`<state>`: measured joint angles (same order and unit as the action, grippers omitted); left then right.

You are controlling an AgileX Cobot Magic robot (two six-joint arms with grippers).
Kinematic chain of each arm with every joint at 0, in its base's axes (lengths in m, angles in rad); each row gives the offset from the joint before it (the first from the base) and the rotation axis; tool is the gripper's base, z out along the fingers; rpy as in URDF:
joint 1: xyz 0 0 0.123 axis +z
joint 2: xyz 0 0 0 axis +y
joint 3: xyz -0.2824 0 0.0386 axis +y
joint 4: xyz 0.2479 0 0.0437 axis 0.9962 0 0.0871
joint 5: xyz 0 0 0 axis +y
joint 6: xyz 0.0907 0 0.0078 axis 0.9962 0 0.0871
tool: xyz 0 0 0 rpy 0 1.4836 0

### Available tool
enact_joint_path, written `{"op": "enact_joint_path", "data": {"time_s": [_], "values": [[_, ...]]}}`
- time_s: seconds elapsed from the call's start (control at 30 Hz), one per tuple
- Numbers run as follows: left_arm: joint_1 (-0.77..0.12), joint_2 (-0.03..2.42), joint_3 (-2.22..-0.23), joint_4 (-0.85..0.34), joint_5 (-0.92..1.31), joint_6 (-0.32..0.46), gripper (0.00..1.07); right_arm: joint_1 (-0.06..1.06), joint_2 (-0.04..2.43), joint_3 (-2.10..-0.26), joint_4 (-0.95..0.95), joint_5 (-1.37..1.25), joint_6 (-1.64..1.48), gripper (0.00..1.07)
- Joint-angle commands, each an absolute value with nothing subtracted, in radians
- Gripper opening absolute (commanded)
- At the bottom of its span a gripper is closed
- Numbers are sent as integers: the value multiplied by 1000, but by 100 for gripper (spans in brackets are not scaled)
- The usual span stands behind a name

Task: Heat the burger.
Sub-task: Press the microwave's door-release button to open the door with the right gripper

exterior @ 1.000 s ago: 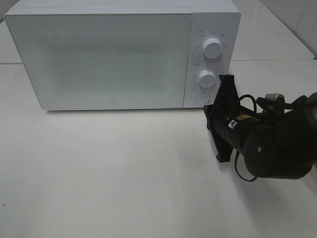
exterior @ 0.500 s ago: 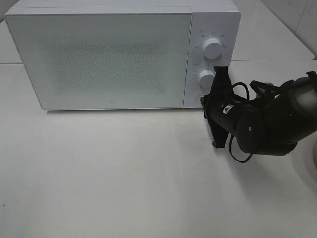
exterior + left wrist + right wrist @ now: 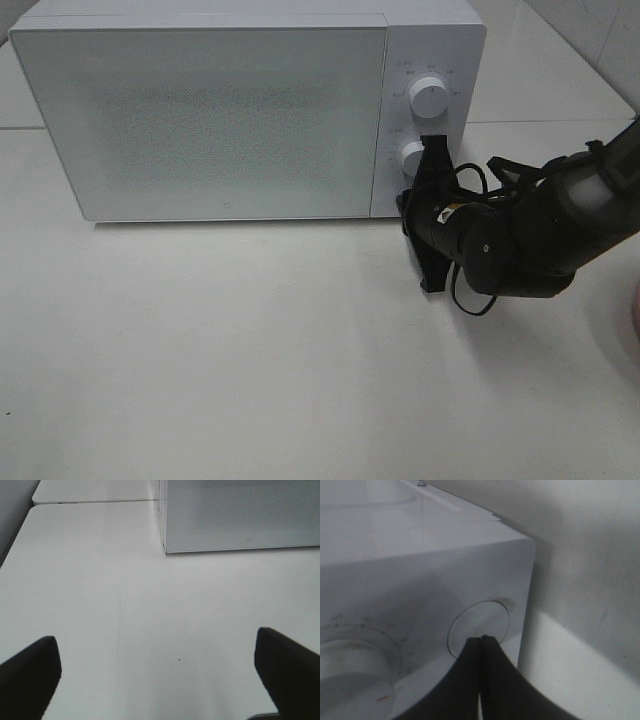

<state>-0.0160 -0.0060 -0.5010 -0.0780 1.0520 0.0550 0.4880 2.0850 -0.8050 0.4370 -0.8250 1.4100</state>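
From high up: holding the right tool [image 3: 408, 208] at the control corner of the closed microwave [image 3: 220, 110]. Left wrist: holding the left tool [image 3: 156, 645] spread wide over the counter [image 3: 125, 580]. Right wrist: resting pressed-together tips [image 3: 495, 680] at the round button [image 3: 480, 622], not revealing the burger's place.

White microwave [image 3: 220, 110] closed. Right pincer [image 3: 406, 203] at its front, below lower knob [image 3: 416, 157].

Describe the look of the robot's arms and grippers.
The right arm is matte black with rounded joint housings, a greyer section further up, loose black cables looping beside it and a small yellowish label. The right gripper has slim black fingers tapering to narrow tips. The left gripper shows only two broad black fingers.
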Motion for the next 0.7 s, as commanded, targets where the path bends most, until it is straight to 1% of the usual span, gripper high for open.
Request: {"op": "enact_joint_path", "data": {"time_s": [0.03, 0.1, 0.7], "values": [[-21, -31, -497, -81, 1038, 52, 100, 472, 2085, -818, 429, -827, 1394, 0], [-21, -31, -497, -81, 1038, 52, 100, 455, 2085, -818, 430, -826, 1392, 0], [-21, -31, -497, -81, 1038, 52, 100, 456, 2085, -864, 437, -834, 1379, 0]]}}
